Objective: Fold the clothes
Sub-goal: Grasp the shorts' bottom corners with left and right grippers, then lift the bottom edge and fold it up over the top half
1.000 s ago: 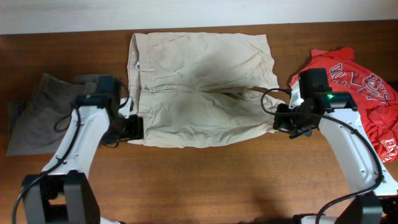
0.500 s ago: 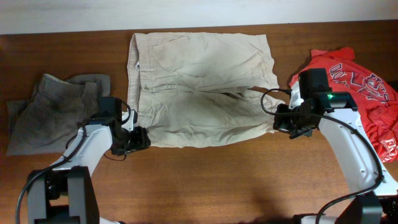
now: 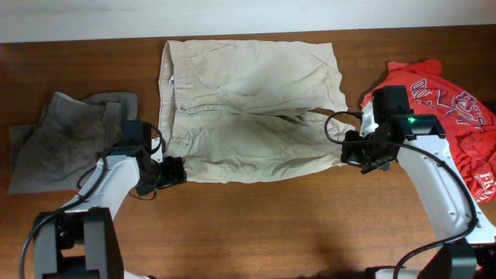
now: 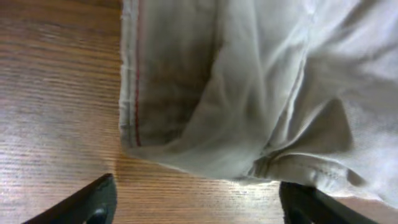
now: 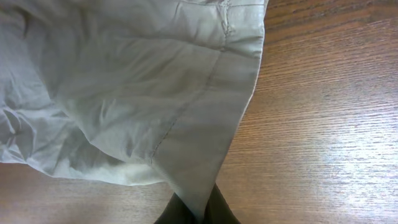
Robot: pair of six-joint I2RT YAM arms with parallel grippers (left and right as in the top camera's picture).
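Overhead, a pair of pale beige cotton shorts [image 3: 248,116] lies spread flat on a brown wooden table [image 3: 256,232], in the middle and toward the far edge. The waistband is on my left and the leg openings are on my right. A darker grey-olive pair of shorts [image 3: 54,143] sits crumpled well to the left, and a red T-shirt with white lettering [image 3: 457,116] is heaped at the right.

My right gripper [image 5: 196,211] is pinched closed on the near corner of the leg hem [image 5: 239,118] — the cloth runs straight down between its fingers. My left gripper [image 4: 199,208] is spread wide with nothing in it, its two dark fingertips low over bare wood, just short of the near waistband corner [image 4: 143,134].

The step in hand, as I judge it, is taking that corner. To do it well I should slide forward low so the fingers straddle every layer. I should close only once the thick seam sits well between them — a shallow bite would likely slip when both arms lift to fold.
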